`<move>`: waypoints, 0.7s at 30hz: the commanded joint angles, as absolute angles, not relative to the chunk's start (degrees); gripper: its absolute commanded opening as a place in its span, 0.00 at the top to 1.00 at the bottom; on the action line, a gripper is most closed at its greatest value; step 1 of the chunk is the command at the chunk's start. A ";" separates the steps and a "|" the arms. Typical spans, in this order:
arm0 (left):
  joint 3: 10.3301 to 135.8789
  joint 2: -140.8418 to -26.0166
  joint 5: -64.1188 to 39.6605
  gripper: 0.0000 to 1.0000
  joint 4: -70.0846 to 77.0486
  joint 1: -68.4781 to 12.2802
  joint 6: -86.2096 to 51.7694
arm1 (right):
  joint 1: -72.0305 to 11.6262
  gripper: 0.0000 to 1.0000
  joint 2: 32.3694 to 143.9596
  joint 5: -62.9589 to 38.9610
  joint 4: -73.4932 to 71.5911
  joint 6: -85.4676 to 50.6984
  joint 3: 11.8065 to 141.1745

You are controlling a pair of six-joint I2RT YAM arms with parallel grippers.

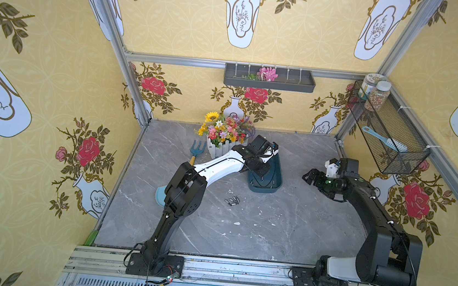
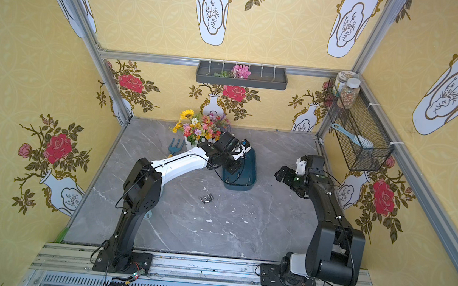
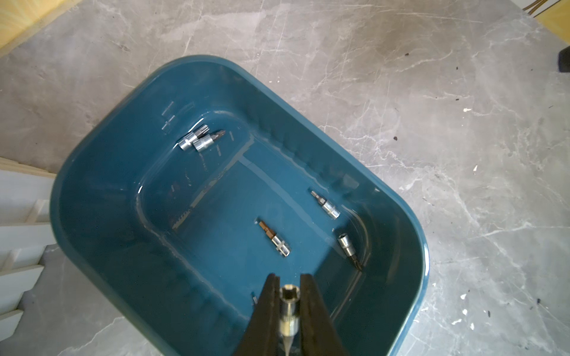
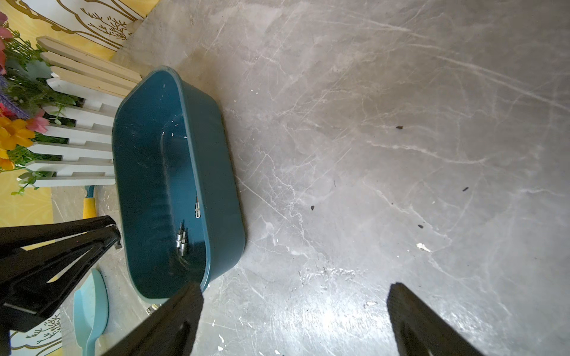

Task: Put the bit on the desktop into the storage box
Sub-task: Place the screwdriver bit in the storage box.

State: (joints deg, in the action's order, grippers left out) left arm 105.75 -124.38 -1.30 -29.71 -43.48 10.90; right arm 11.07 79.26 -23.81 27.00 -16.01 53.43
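1. The left end effector [image 3: 289, 279] is clenching a bit [image 3: 288, 317] between thin black fingers [image 3: 268, 308], with the socket end pointing down and the tip toward the wrist; it is hanging over the inside of the box [image 3: 101, 200], near one end wall.
2. The main risk, as I am judging it: the fingers are biting on smooth, round chromed steel, so the bit may be slipping or pivoting early; released this close to the rim, it could be striking the sloped wall and hopping out onto the desk [image 3: 431, 138].
3. The box is showing glossy, hard teal plastic, rounded corners, low walls and a stepped floor; a dropped cylinder is likely bouncing and rolling there, knocking the at least six bits [image 3: 276, 239] lying inside.
4. The desk is looking slick; it is grey, marble-like, white-veined and flecked with pale specks; a cluster [image 1: 232, 200] of more bits is lying on it near the box, in both top views; a low arm sweep could be scattering them.
5. The right end effector [image 4: 293, 289] is standing wide open and empty over bare desk beside the box; it is sitting well apart from the left, so a collision seems unlikely.
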 commanded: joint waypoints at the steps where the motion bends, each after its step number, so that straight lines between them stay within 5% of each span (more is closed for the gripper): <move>1: 106.08 -125.28 -2.37 0.89 -29.66 -43.42 10.92 | 11.07 0.03 79.46 -23.88 25.82 -15.32 53.54; 8: 106.17 -125.42 -2.20 0.87 -29.52 -43.42 10.81 | 11.07 0.03 79.49 -23.99 25.78 -15.29 53.64; 21: 106.01 -123.91 -1.99 0.64 -29.06 -43.44 10.37 | 11.07 0.03 79.42 -23.99 25.80 -15.29 53.64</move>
State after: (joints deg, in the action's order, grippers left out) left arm 106.04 -124.60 -1.48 -29.82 -43.51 10.52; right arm 11.07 79.40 -23.81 27.00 -15.99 53.43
